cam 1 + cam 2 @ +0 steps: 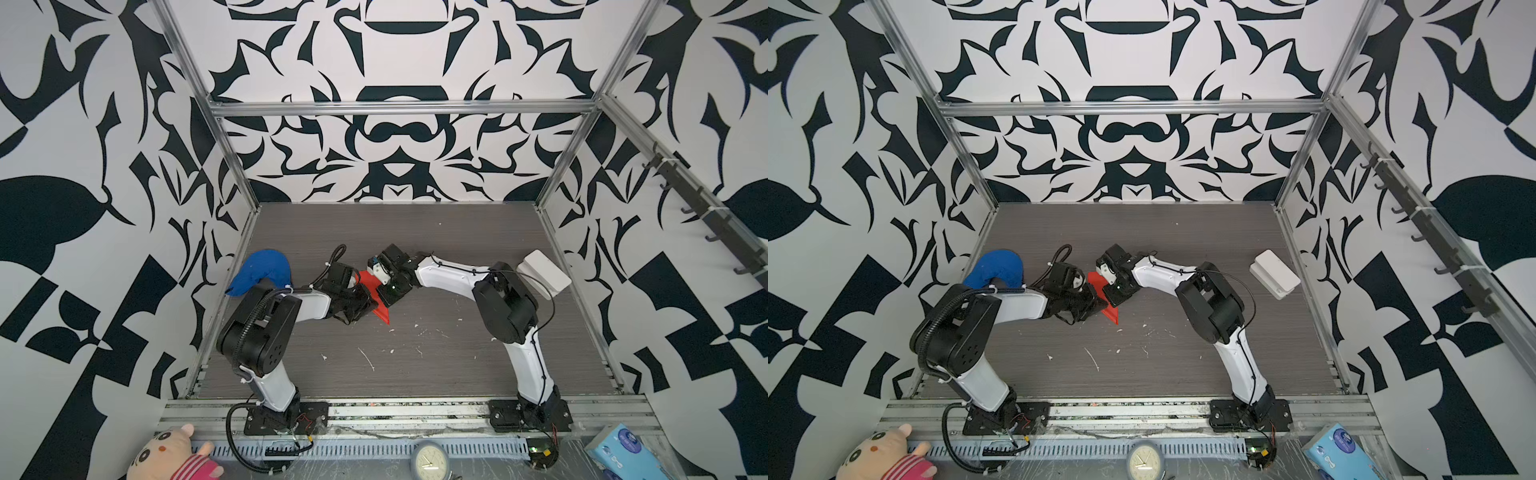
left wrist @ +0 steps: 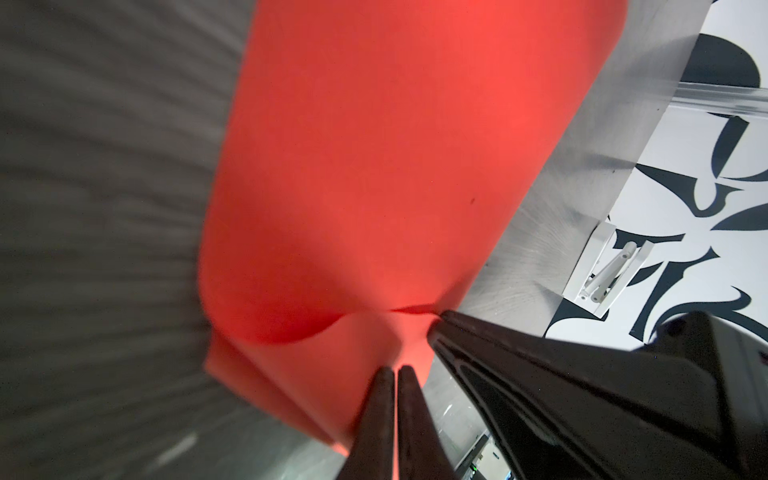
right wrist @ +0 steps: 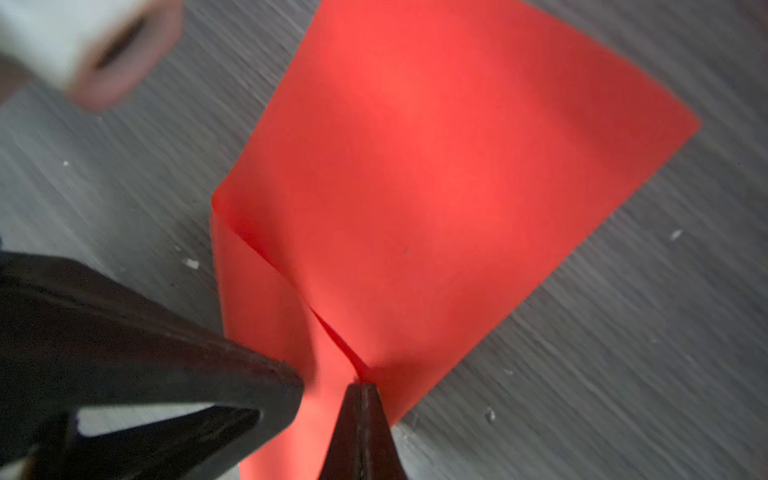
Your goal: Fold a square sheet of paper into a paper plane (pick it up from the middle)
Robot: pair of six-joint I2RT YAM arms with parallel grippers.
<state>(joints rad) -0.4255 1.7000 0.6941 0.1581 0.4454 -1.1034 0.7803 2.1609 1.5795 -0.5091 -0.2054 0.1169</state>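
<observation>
**Lifting done, folding barely begun**

The left gripper [image 2: 395, 374] and right gripper [image 3: 360, 388] each pinch the square sheet of paper [image 1: 381, 311] mid-table, toward nine o'clock, jaws pressed together on it. It rests on the table loosely doubled, with no sharp crease, nose or wings yet. The red is blank. The blue pack [image 1: 623, 451] at five o'clock bears print, perhaps a brand, too small to read.

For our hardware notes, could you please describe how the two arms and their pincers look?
Left arm and right arm: white link shells, black joint housings. Thin black cables; the left has corrugated conduit. Left pincer and right pincer: black, tapered.
</observation>
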